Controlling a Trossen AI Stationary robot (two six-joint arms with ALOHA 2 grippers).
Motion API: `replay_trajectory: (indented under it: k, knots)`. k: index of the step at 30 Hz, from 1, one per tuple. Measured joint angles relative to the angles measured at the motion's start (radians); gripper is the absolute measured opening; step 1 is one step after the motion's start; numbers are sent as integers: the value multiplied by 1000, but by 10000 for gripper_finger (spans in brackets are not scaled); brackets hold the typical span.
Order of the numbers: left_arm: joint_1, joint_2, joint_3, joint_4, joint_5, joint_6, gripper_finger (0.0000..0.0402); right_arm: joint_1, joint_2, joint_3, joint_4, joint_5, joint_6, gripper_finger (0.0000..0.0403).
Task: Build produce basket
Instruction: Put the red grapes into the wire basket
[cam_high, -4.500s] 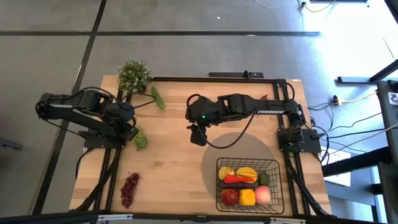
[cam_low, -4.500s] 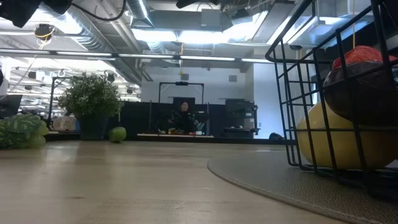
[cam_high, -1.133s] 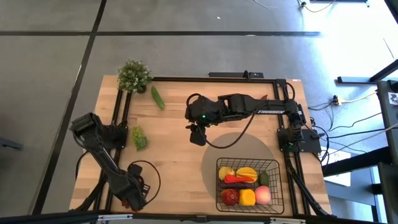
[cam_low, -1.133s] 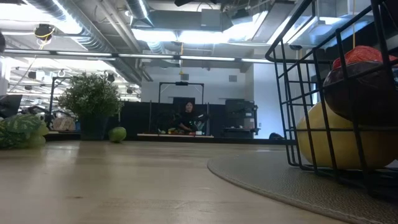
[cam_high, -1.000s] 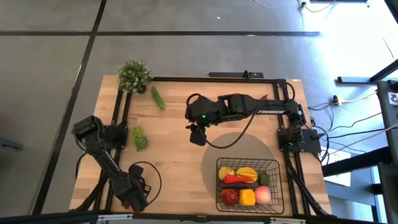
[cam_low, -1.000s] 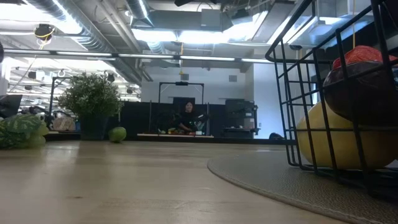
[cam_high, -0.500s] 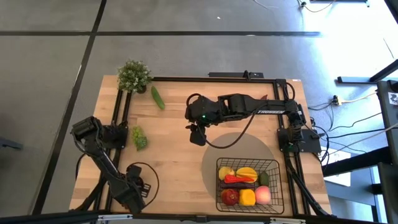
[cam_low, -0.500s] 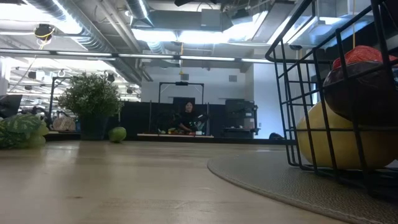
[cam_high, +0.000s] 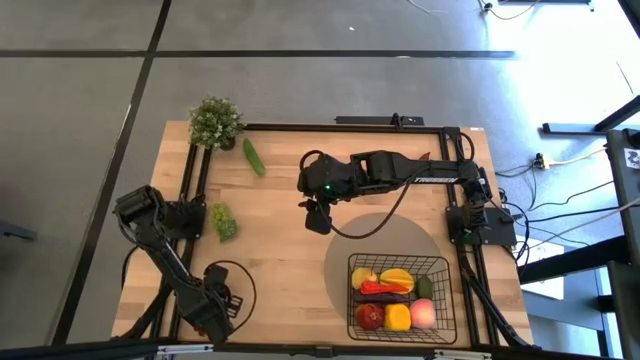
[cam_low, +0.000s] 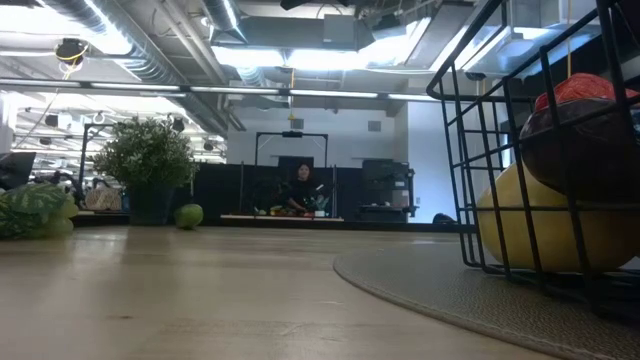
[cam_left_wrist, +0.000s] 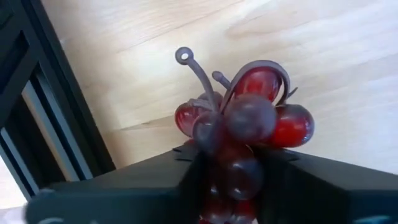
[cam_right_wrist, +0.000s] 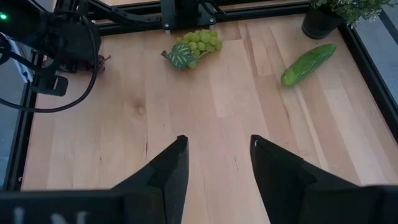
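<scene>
The purple grapes (cam_left_wrist: 245, 121) lie at the table's near left and fill the gap between the fingers of my left gripper (cam_left_wrist: 233, 163), which stands over them in the high view (cam_high: 213, 312) and hides them there. The right wrist view shows a little of the bunch (cam_right_wrist: 101, 62) beside that gripper. The black wire basket (cam_high: 400, 262) stands at the near right on a round grey mat and holds several pieces of produce. Green grapes (cam_high: 224, 222) and a cucumber (cam_high: 254, 157) lie on the table. My right gripper (cam_high: 318, 218) hovers open and empty over mid-table. My left gripper holds the purple grapes between its two fingers (cam_left_wrist: 193, 177), which come from above and close on the lower part of the bunch (cam_left_wrist: 239, 171). The stem end (cam_left_wrist: 186, 59) sticks out past the fingertips. I cannot tell whether the bunch is off the table.
A bushy potted plant (cam_high: 215, 122) stands at the far left corner, next to the cucumber. Black frame rails (cam_high: 190, 200) run along the table's left and right sides. The grey mat (cam_high: 385, 240) reaches from the basket toward mid-table. A person sits far off in the room (cam_low: 299, 185).
Some seconds ago my left arm stood by the green grapes at the far left; it has swung to the near left, over the purple grapes. In the last second it has only shifted slightly there. My right arm has kept still.
</scene>
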Motion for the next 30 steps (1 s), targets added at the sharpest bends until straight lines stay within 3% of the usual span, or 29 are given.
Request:
replay_trajectory:
  k: [7,20,30]
  knots:
    - [43,-84,0,-59,-90,129,8,0,0,0,0,0,0,162]
    - [138,-295,0,-186,-234,394,3,0,0,0,3,0,0,162]
    - [265,-407,2,-182,-265,829,1,0,0,0,4,0,0,162]
